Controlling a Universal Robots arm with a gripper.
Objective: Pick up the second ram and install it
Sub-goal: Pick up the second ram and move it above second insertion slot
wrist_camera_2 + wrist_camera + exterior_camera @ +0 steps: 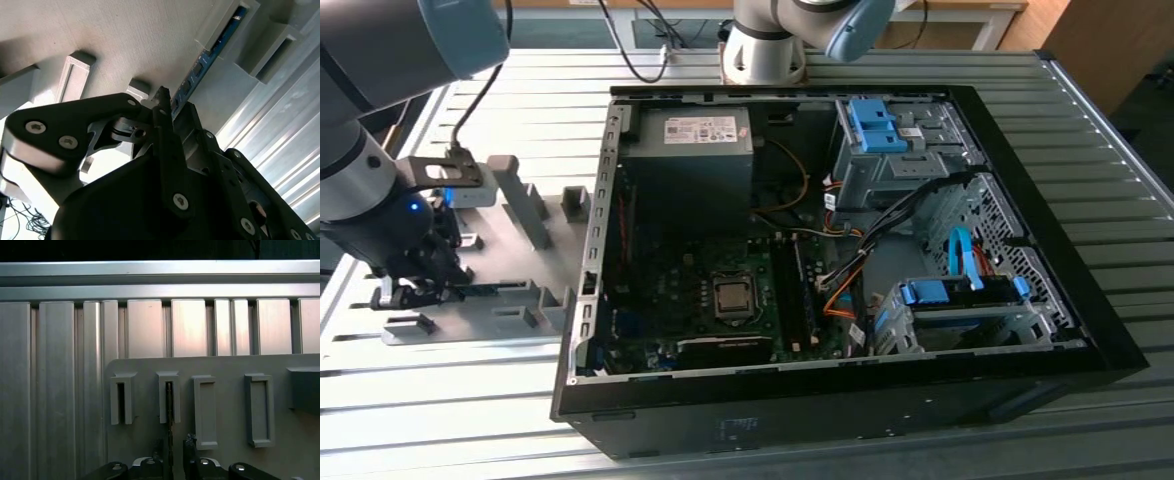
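Ext. view: high, oblique, mid-range, over open black metal PC case (854,425) and grey slotted plastic holder plate (494,255) on ribbed aluminium table (480,400), first wrist view: close, approx. top-down past black gripper (173,447) onto plate, second wrist view: v. close, low, raking along same plate, plate common to all three

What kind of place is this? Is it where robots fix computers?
Probably a robotics lab or test workshop. A robot arm reaches over a slatted metal table, an open computer case lies on it with its insides showing, and a grey holder plate sits beside the case.
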